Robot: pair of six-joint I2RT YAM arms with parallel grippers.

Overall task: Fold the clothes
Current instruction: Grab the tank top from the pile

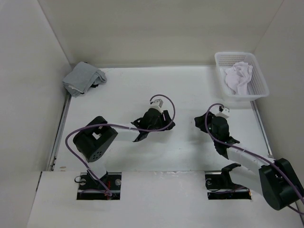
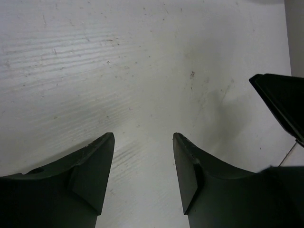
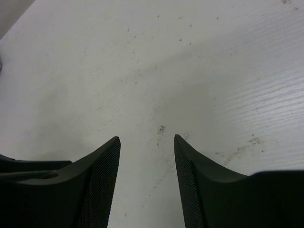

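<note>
Garment, soft crumpled white fabric, in latticed plastic basket, left gripper and right gripper spread apart, empty

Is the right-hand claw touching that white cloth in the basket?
Apart. The top view shows the right gripper hanging over bare table, well short of the basket holding the white garment.

Right gripper parted — above speckled white table.
</note>
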